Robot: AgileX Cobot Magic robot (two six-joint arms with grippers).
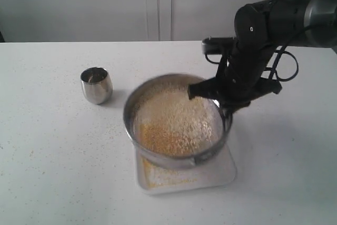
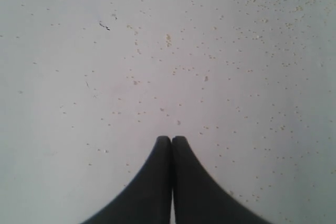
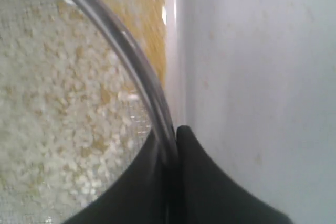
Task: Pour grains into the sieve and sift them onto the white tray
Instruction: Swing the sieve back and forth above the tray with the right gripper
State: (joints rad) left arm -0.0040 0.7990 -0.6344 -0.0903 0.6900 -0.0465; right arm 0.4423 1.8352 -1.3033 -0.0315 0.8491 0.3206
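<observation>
Nearest to us on the table (image 1: 52, 183) lies the white tray (image 1: 224, 175). Its front rim and right corner show from under the sieve (image 1: 158, 151), and a strip of fine yellow powder lies on its near left part. The sieve sits over the tray and covers most of it; we cannot tell whether the two touch. Inside it the grains (image 1: 176, 122) spread over the mesh, pale whitish across the middle and yellower toward the near wall.

At the sieve's far right rim we find the right fingers (image 3: 185, 139). They are nearly closed and pinch the thin steel rim between them, one finger inside over the mesh and the other outside, above the tray's edge. In the wrist view the pale grains lie right up to the inner finger.

Farther back and to the left, well apart from the sieve, a small steel cup (image 1: 96, 85) stands upright.

The left fingers (image 2: 176, 143) are pressed together with nothing between them, above table speckled with stray grains. The exterior view does not show them.
</observation>
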